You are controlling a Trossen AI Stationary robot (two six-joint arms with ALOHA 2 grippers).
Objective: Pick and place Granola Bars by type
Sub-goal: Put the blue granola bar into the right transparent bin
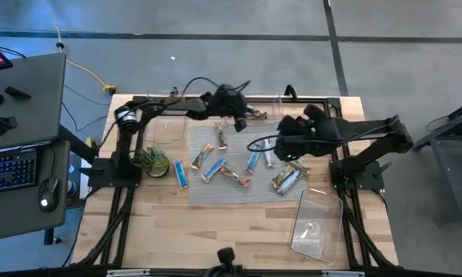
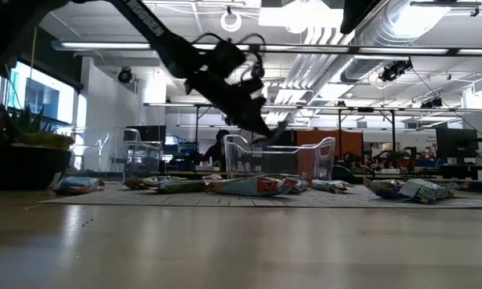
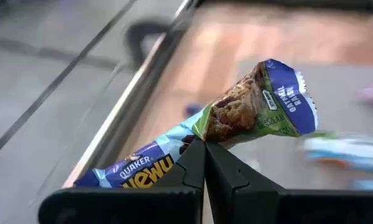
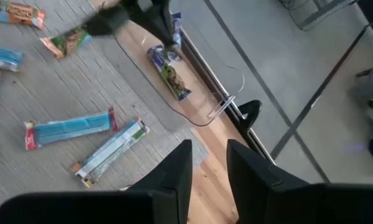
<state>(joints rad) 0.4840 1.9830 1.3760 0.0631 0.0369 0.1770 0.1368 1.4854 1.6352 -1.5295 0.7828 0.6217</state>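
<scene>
My left gripper point(image 3: 205, 155) is shut on a blue and green wrapped granola bar point(image 3: 236, 115). It hovers over the clear bin point(image 4: 224, 102) at the table's far edge, also seen in the high view point(image 1: 241, 121). One similar bar point(image 4: 171, 78) lies flat on the bin's floor. Several other bars, such as a blue one point(image 1: 181, 175) and a silver one point(image 1: 289, 178), lie flat on the grey mat point(image 1: 208, 192). My right gripper point(image 4: 208, 168) is only slightly open and hangs above the mat's right part point(image 1: 286, 145), touching nothing. My left gripper pinches the blue and green bar between its two fingers near mid-length point(image 3: 202, 134). The fingers lie across the bar. In the low view they slant down from above point(image 2: 261, 128). The bar is lifted clear above the bin, both of its ends free.
A second clear bin point(image 1: 316, 223) lies near the table's right near corner. A small green plant point(image 1: 150, 161) stands at the mat's left. A desk with a keyboard point(image 1: 11, 165) sits beyond the table's left edge. Bare wood point(image 1: 215, 231) runs along the near side.
</scene>
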